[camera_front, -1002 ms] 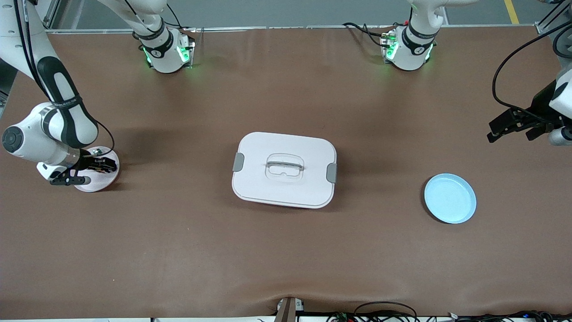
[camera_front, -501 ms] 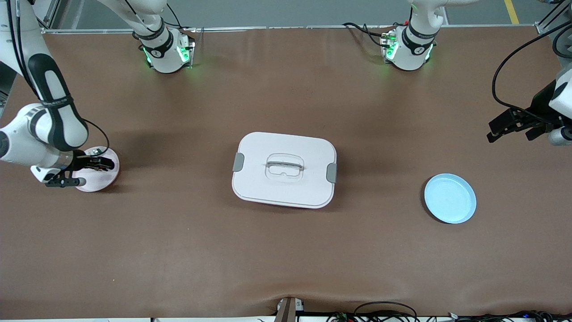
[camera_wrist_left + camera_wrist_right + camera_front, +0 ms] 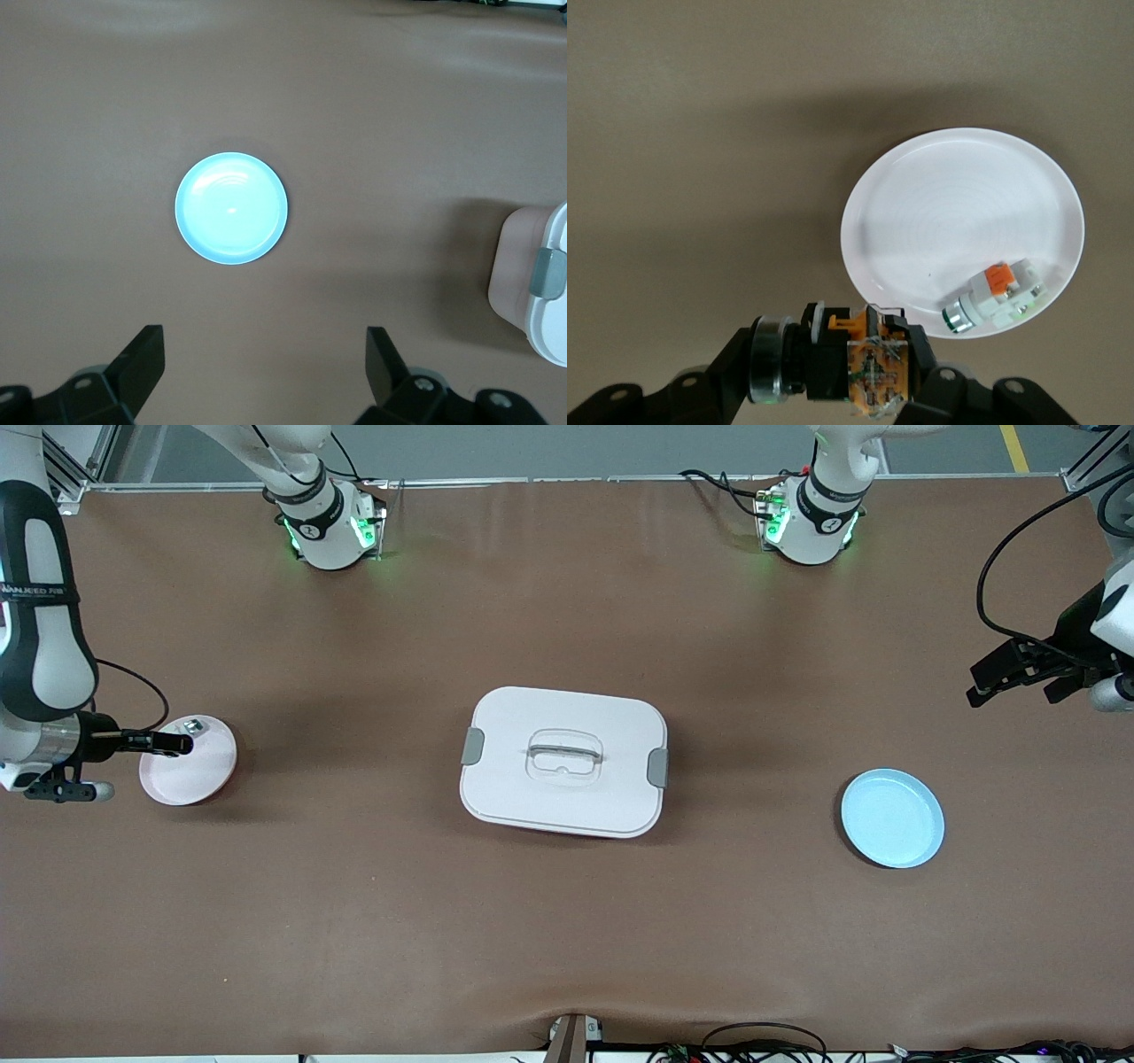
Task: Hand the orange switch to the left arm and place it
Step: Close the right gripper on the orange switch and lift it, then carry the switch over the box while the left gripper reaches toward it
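One box [image 3: 563,762], two plates. Right gripper [image 3: 864,372] grasps orange switch [image 3: 868,365] over white plate [image 3: 957,212]; left gripper [image 3: 266,367] released, waits over table nr blue plate [image 3: 231,208].

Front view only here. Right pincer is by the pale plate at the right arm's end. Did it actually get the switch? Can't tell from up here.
Observer: Yes. In the right wrist view the right pincer is shut on the orange switch, held up off the plate.
Operator: Plate empty now?
Observer: No. A small white-grey part with an orange bit lies in it, close to the rim.
Operator: Left arm ready for the handover?
Observer: It waits. In the left wrist view the left pincer is open with nothing between its fingers, and the blue plate lies on the table below it.
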